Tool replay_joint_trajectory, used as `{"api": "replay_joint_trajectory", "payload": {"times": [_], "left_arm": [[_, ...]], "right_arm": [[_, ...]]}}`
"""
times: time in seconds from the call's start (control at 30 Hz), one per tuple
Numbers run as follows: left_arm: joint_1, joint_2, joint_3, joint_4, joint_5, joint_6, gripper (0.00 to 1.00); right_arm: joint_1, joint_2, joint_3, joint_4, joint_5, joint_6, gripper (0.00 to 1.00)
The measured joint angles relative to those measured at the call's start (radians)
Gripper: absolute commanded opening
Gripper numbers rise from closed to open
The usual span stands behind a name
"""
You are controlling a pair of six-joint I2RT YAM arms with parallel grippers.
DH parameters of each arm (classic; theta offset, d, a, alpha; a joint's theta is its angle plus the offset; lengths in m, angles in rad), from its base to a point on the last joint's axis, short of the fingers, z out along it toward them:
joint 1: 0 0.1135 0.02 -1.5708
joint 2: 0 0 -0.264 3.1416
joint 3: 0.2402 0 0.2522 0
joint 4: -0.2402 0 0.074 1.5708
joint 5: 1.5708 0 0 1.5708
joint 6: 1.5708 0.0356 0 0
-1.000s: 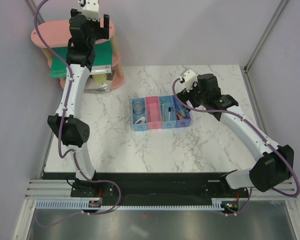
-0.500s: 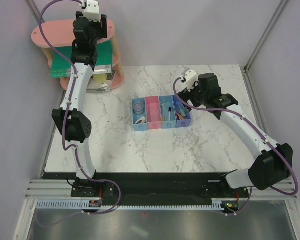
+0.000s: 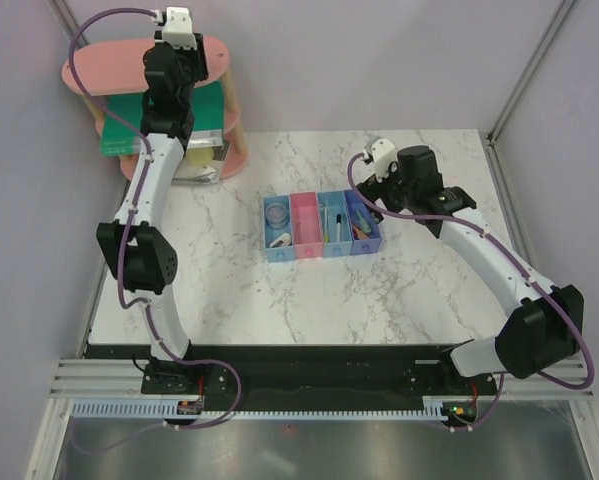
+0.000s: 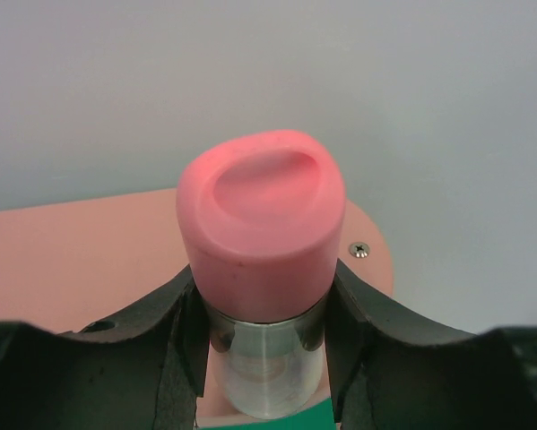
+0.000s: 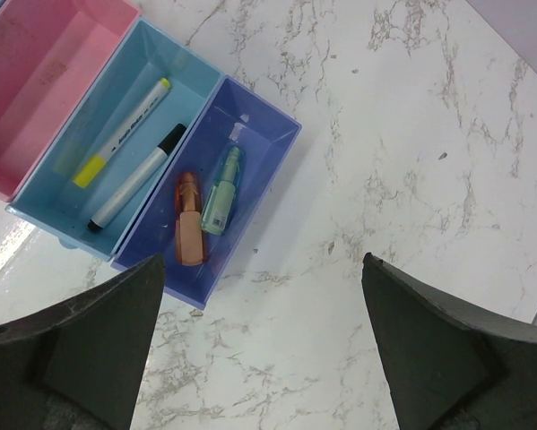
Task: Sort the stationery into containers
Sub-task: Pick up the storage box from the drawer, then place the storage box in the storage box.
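Stationery already lies in the bins [image 3: 322, 226] at mid-table. A marker [image 5: 135, 177] and a stick [image 5: 123, 133] sit side by side in a light blue one. An orange piece [image 5: 188, 231] and a green piece [image 5: 221, 190] are in the dark blue end bin [image 5: 261, 143], and a pot [image 3: 276, 213] is in the bin at the other end. The right gripper [image 5: 259, 269] hangs just beside the dark blue end, its fingers spread wide with nothing between them.

Farther back, at the far left corner, the left gripper [image 4: 261, 331] is up at the top tier of the shelf [image 4: 71, 251]. Its fingers [image 4: 174, 340] are clamped on the tube [image 4: 261, 233], one on each side of the body just under the pink cap. The tube stands upright, its long axis running up between the fingers (whether its base rests on the shelf or hangs clear I cannot tell).

From there the bins lie well apart, toward the near right. The right arm is nearer them, but the left has the tube, so the carry looks like the left arm's job: up off the shelf, then down across the table.
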Motion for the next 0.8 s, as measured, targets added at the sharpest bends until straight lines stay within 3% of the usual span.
{"api": "replay_joint_trajectory", "payload": {"times": [0.23,0.57,0.8], "left_arm": [[-0.017,-0.193,-0.241,-0.018,0.129,-0.077,0.02],[-0.299,-0.425,-0.714,-0.175,0.266,-0.073,0.02],[-0.364,-0.517,-0.866,-0.22,0.23,-0.073,0.02]], "right_arm": [[-0.009,-0.004,-0.001,0.0,0.0,0.003,0.98],[-0.013,-0.079,-0.069,-0.008,0.036,-0.05,0.98],[-0.02,-0.101,-0.13,-0.018,0.054,-0.08,0.98]]}}
